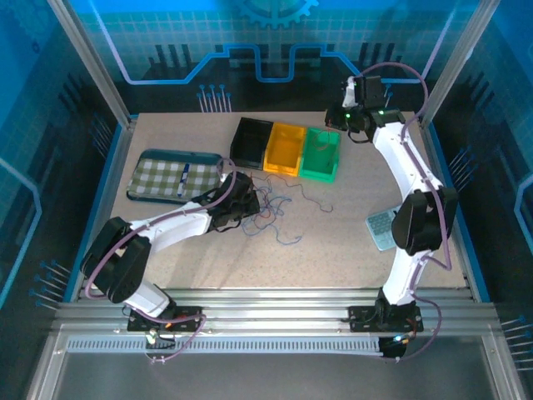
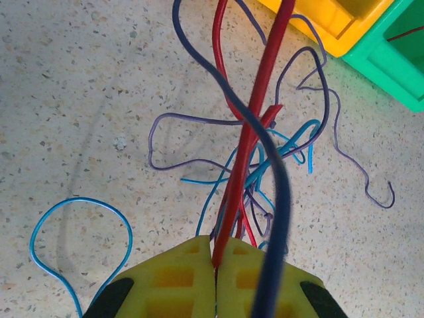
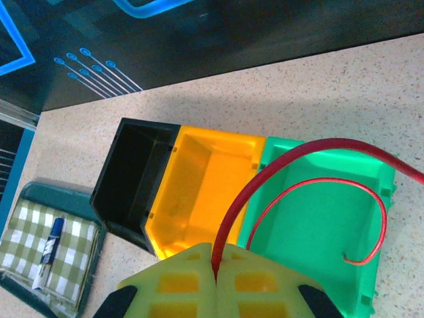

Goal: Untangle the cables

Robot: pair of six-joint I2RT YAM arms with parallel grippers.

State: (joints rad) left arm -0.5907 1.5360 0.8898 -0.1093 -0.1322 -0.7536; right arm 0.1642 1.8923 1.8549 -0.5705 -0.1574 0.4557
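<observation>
The top external view looks steeply down from high over the near edge of the bench [image 1: 350, 242], far enough off to take in all of it, with the yellow bin [image 1: 284, 148] on the far half. The left wrist view sits close over the bench, near-left of the yellow bin, and looks past the left end effector [image 2: 216, 250] to that bin's corner. The right wrist view looks down past the right end effector [image 3: 215, 257] from higher up into the yellow bin, which all three views share.
</observation>
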